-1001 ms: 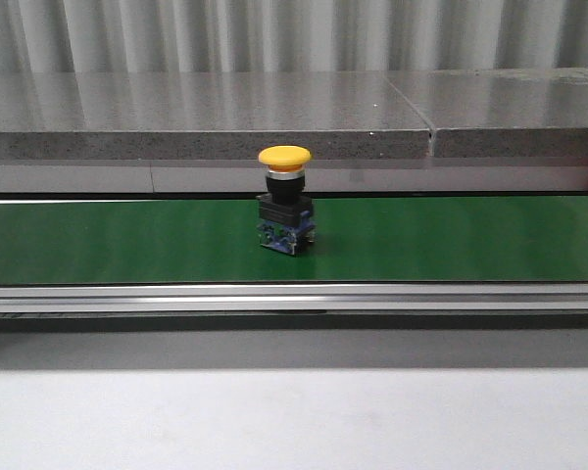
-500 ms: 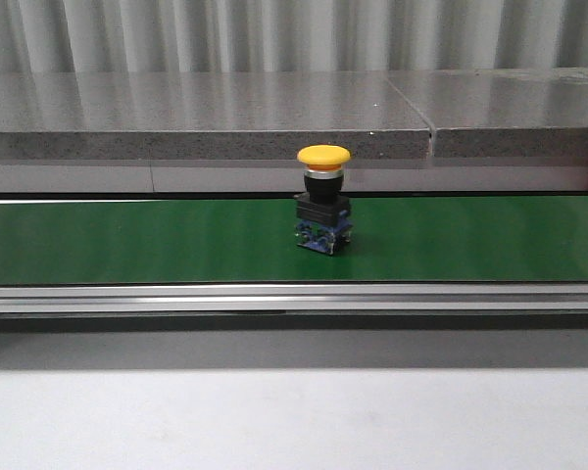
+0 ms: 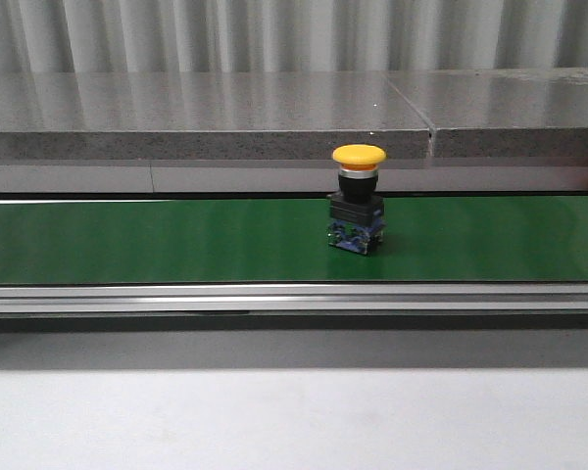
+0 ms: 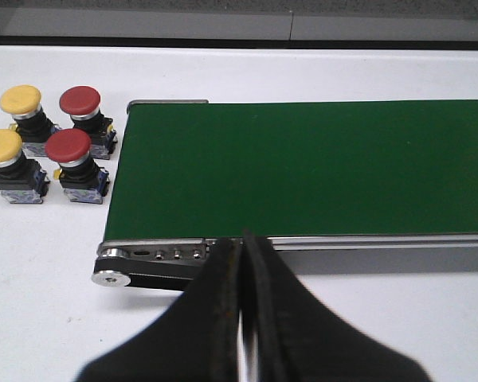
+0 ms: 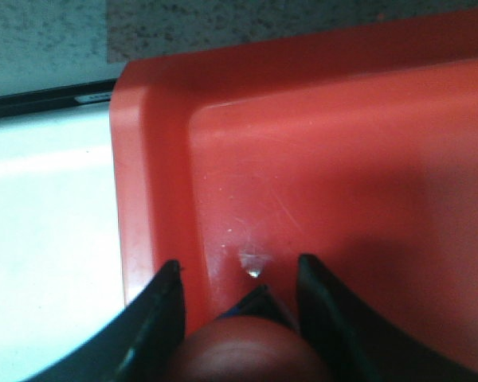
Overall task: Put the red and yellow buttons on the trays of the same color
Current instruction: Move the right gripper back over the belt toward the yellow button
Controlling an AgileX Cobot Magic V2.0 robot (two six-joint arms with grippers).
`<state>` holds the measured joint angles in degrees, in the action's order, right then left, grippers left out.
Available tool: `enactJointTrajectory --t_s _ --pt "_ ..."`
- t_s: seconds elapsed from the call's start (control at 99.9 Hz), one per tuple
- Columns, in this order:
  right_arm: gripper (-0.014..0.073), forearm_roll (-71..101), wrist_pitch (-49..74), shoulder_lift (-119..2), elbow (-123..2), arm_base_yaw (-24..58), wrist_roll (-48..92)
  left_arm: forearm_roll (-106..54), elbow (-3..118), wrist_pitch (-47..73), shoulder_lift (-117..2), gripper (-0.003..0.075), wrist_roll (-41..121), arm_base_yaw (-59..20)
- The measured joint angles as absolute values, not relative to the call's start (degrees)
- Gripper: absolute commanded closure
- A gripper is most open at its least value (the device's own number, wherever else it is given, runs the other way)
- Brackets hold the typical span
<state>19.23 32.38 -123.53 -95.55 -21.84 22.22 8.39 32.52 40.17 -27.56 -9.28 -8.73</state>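
Green conveyor belt [image 3: 176, 240] is seen with one yellow button [image 3: 357, 211] standing upright on it, cap up, right of the middle. Red tray [image 5: 342, 159] is under the right gripper [image 5: 239, 298], clamped on a red button [image 5: 247, 350]; letting go is likely next. Left gripper [image 4: 243, 263] is pressed closed, empty.

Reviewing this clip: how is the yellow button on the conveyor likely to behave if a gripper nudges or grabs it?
The yellow button looks top-heavy: a wide mushroom cap over a narrower black body and small blue base, so a sideways nudge may tip it. It appears rigid. The smooth domed cap could be slippery; the squarer body probably grips better.
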Motion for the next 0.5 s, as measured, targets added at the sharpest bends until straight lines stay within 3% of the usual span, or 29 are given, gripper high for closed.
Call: enactJointTrajectory --t_s 0.12,0.22,0.5 --pt "0.0130 19.37 32.33 -123.53 -95.55 -21.84 22.22 8.39 32.52 40.17 -27.56 0.0741 -9.28 -8.73" --pt "0.0018 19.50 32.23 -123.53 -95.55 -21.84 22.22 8.39 32.52 40.17 -27.56 0.0741 -9.28 -8.73" --pt "-0.0003 19.63 31.97 -122.81 -95.67 -21.87 22.22 8.39 32.52 40.17 -27.56 0.0741 -9.28 -8.73"
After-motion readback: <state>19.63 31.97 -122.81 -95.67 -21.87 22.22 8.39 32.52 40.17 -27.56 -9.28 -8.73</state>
